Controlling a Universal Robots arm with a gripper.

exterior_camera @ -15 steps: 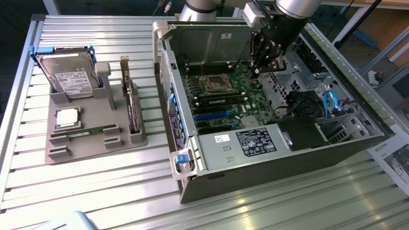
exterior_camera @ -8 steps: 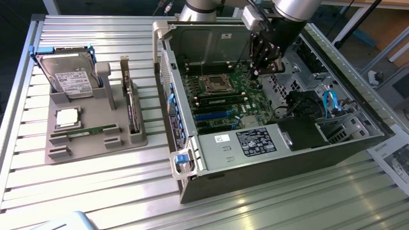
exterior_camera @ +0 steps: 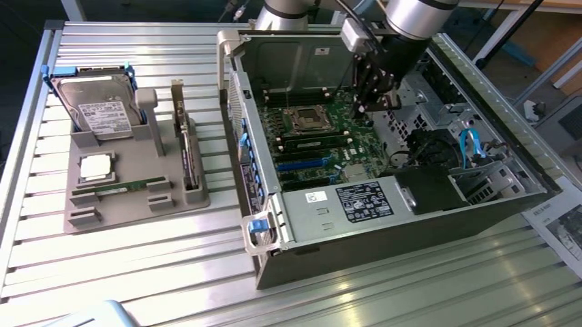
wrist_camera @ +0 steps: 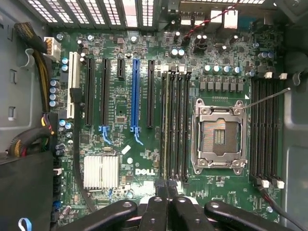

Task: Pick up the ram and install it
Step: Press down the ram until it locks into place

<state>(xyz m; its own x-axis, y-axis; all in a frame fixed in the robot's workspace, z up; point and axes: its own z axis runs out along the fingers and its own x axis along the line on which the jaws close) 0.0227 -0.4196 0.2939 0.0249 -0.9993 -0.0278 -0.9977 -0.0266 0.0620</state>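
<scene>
Over the open computer case [exterior_camera: 382, 197] in the exterior view, the arm reached down from above, and its pincer [exterior_camera: 375, 102] hung inside the case above the green motherboard [exterior_camera: 323, 143], toward the exterior view's right of the empty processor socket [exterior_camera: 304, 117]. The case lay on its side on the slatted metal bench [exterior_camera: 136, 259]. To the exterior view's left stood a grey holder [exterior_camera: 136, 184] carrying a hard drive [exterior_camera: 100, 109], a square silver processor chip [exterior_camera: 97, 167] and an upright card [exterior_camera: 187, 143]. One ram stick [exterior_camera: 123, 187] lay flat in a slot near the holder's front edge, well apart from the pincer.

From the wrist view, the pincer [wrist_camera: 167, 187] was shut, its dark fingers [wrist_camera: 159, 211] drawn together just above a bank of memory slots [wrist_camera: 175, 125] beside the socket [wrist_camera: 219, 137]. Nothing sat between the fingertips. A second bank of slots [wrist_camera: 265, 130] ran along the socket's other side. Long expansion slots, one of them blue [wrist_camera: 135, 91], and a ribbed silver heat sink [wrist_camera: 101, 171] sat farther across the board.
</scene>
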